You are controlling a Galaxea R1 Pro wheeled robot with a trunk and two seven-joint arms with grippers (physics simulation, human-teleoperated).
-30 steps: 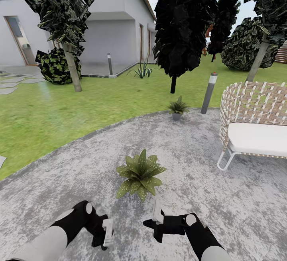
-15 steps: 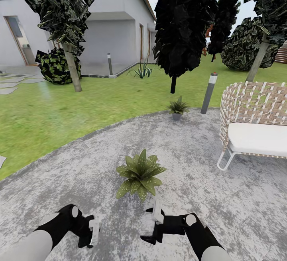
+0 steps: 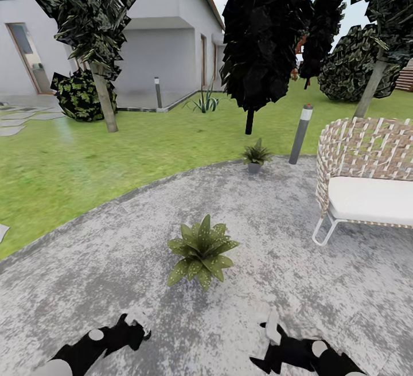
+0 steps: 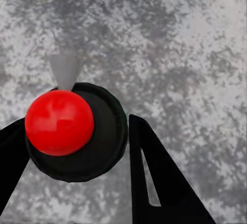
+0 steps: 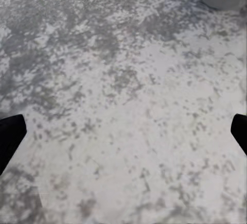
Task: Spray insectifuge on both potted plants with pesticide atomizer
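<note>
A woven chair [image 3: 367, 161] with a white cushion stands near a grey bollard lamp [image 3: 301, 134]. A white house [image 3: 132, 31] rises behind dark trees [image 3: 264, 37].

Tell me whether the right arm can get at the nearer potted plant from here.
Probably yes. The nearer potted plant stands on open patio, ahead and slightly left of the right tool, with nothing between them. Its jaws are wide apart, but the arm would need to stretch forward.

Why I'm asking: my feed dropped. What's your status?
Right pincer open, empty. Left pincer straddles dark round object with red knob; grip unclear. Near potted plant ahead on patio, path unobstructed.
</note>
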